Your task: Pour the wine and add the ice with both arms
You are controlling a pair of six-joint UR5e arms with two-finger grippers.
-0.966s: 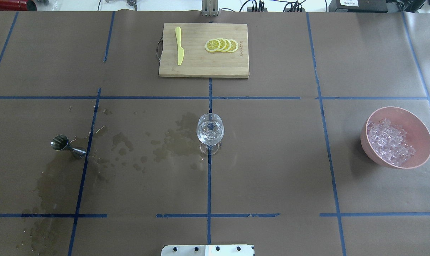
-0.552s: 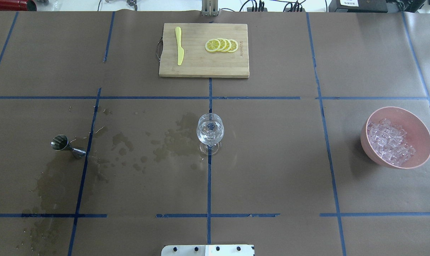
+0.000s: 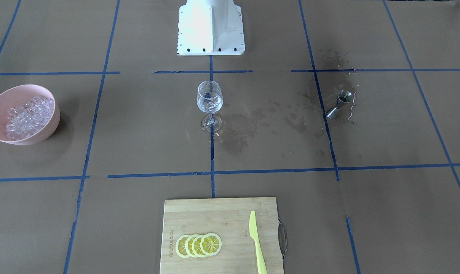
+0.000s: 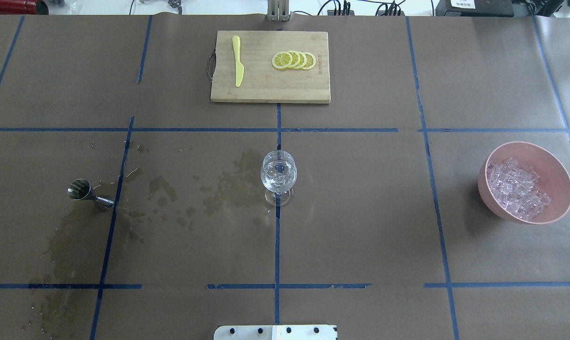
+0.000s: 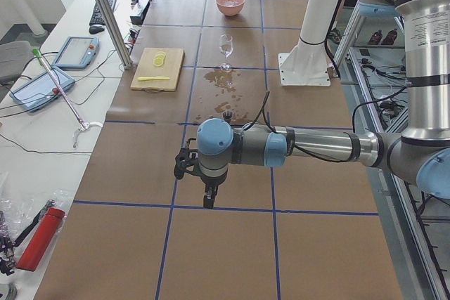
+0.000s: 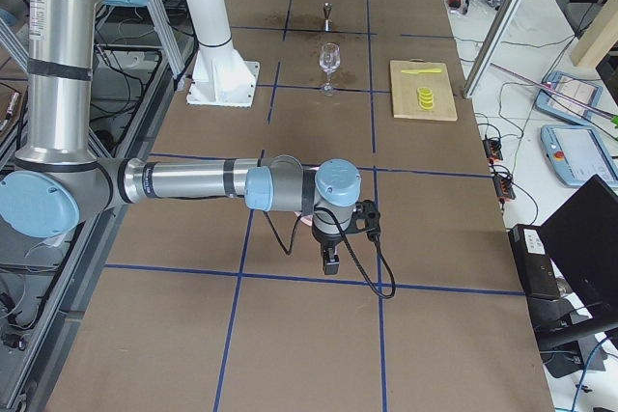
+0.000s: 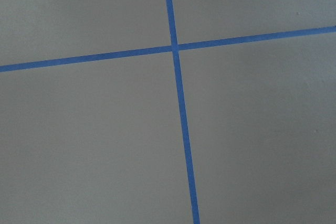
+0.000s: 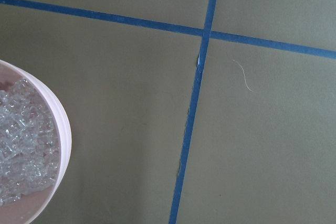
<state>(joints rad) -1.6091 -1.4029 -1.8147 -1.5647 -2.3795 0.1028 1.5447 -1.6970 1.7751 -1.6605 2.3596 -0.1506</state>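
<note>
A clear wine glass (image 4: 279,177) stands upright at the table's middle and also shows in the front-facing view (image 3: 209,101). The ice (image 4: 516,189) fills a pink bowl (image 4: 561,170) at the right; the right wrist view shows the ice (image 8: 21,140) at its left edge. A steel jigger (image 4: 89,193) stands upright at the left. My left gripper (image 5: 207,201) hangs over bare paper, outside the overhead view. My right gripper (image 6: 330,262) hangs near the bowl's end of the table. I cannot tell if either is open or shut.
A wooden cutting board (image 4: 271,89) at the far middle carries lemon slices (image 4: 294,60) and a yellow knife (image 4: 238,61). Wet stains (image 4: 228,189) spread between the jigger and the glass. The white robot base (image 3: 211,26) stands at the near edge.
</note>
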